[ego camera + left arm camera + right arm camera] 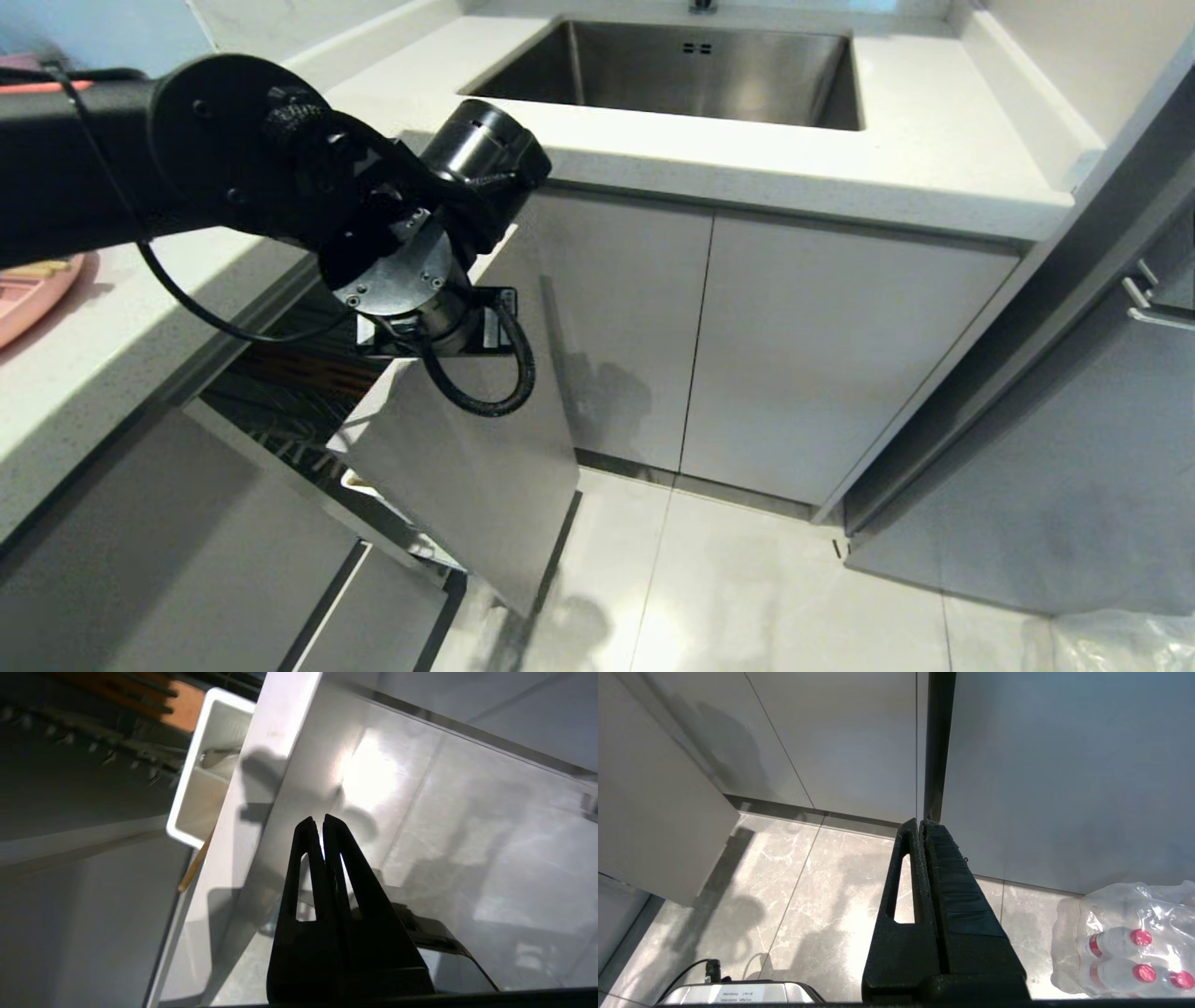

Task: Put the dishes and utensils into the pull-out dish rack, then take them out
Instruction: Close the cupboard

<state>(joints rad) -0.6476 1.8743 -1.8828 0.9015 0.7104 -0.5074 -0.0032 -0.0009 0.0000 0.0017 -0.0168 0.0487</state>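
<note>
- Over the pull-out dish rack's [308, 392] grey front panel [467, 485], our left tool [323, 820] hangs pressed together, empty.
- One white caddy [205, 770] holds one spoon [215, 756]; chopsticks [194, 865] poke out.
- Our right tool [921, 823] is parked over floor, pressed together.

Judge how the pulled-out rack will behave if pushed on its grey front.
The rack likely slides straight, not tips: it hangs from the cabinet. Its front looks flat and glossy, so the shut left pincer may slip.

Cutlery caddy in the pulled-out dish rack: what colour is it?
White; the rectangular plastic cutlery caddy shows best in the left wrist view.
</note>
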